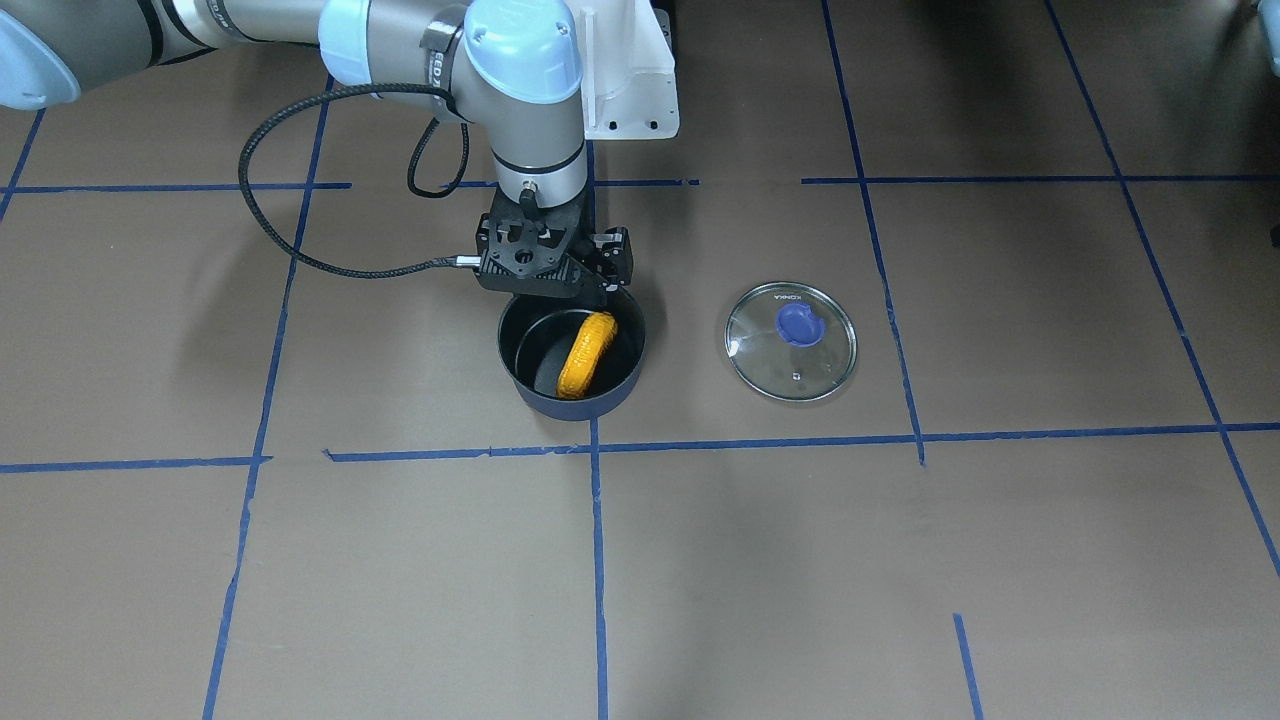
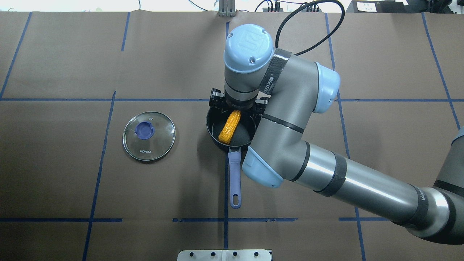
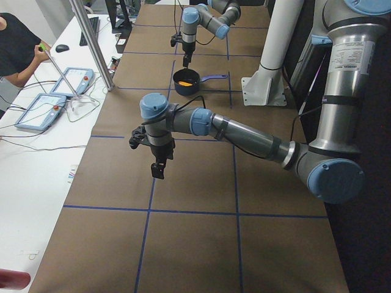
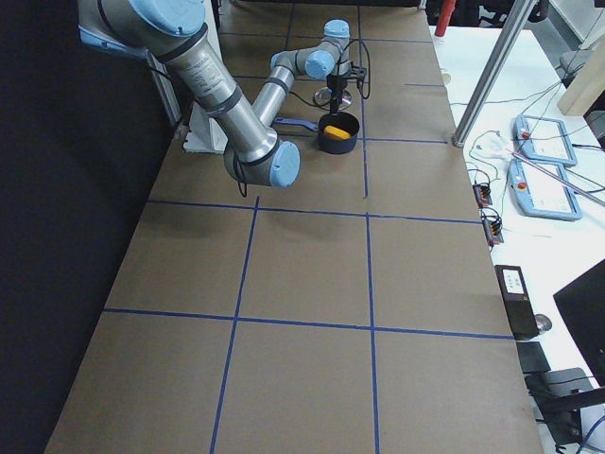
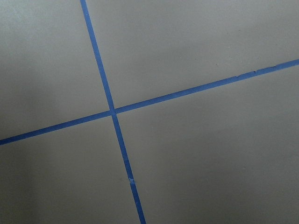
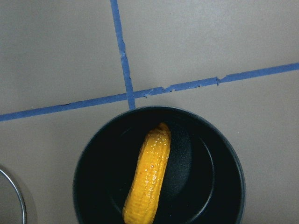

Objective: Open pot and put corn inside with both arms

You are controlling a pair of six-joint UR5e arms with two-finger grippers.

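Corn [image 1: 587,354] in pot [image 1: 575,408], right gripper [image 1: 590,290] just above, seemingly empty, spread unclear, left gripper [image 3: 158,171] likewise, handle [image 2: 235,177] hidden frontally, clear overhead.

The pot [image 1: 573,403], a small round dark-blue saucepan with a black interior, stood upright and uncovered on the surface [image 1: 400,580]. Its long periwinkle handle [image 2: 235,177] pointed straight toward the robot's base. The corn [image 1: 587,354], a bumpy orange-yellow cob, lay on a slant inside the pot, spanning most of its floor. The right arm [image 2: 290,119], grey with light-blue joint caps, reached over the pot. Its black pincer [image 1: 548,262] pointed down above the rim opposite the handle. The left arm [image 3: 244,134] stretched out well apart from the pot, and its pincer [image 3: 158,171] hung pointing down above the surface.
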